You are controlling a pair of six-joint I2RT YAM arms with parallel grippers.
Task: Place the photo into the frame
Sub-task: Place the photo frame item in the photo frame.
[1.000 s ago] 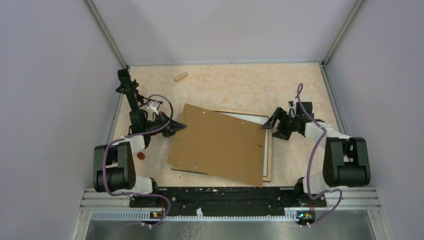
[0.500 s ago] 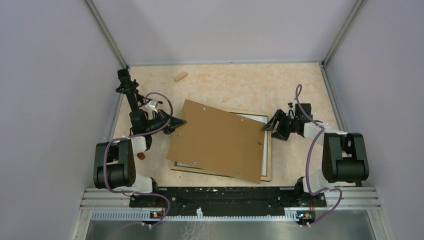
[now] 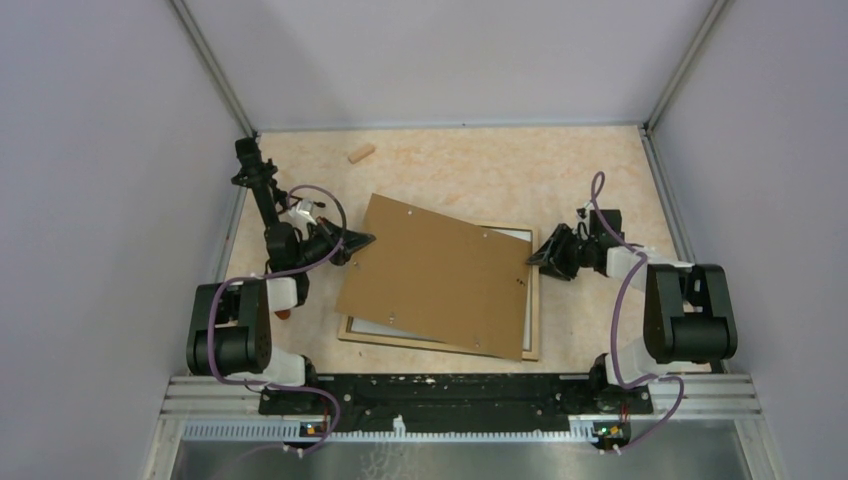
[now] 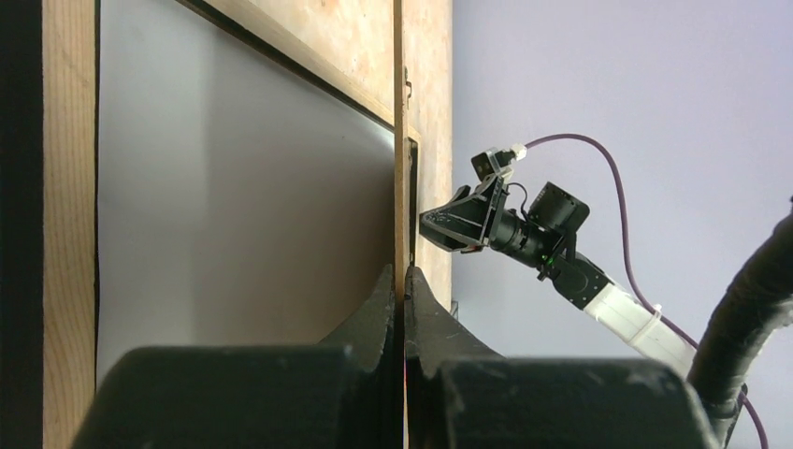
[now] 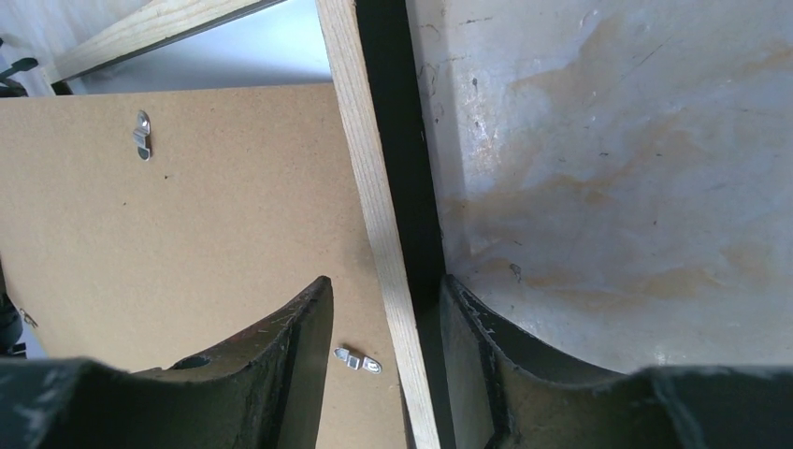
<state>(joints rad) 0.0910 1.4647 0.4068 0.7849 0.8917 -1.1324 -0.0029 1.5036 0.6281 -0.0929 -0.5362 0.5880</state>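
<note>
Top external view: the frame (image 3: 537, 310) lies flat at the middle of the table (image 3: 480, 170), pale wood face up. The photo (image 3: 512, 237) sits inside it, seemingly face down, since only a white sheet shows along the far-right and near-left edges. A brown backing board (image 3: 440, 280) lies skewed over both, its far-left corner jutting past the frame.

The left gripper (image 3: 362, 239) meets that board's left edge. In the left wrist view its fingers (image 4: 385, 299) are pinched together on the board's thin edge.

The right gripper (image 3: 535, 258) is at the frame's right rail. From its wrist camera the jaws stand part open, straddling the rail: one finger over the board near a small metal clip (image 5: 358, 358), the other against the rail's black outer side. A wooden peg (image 3: 361, 153) lies far left.
</note>
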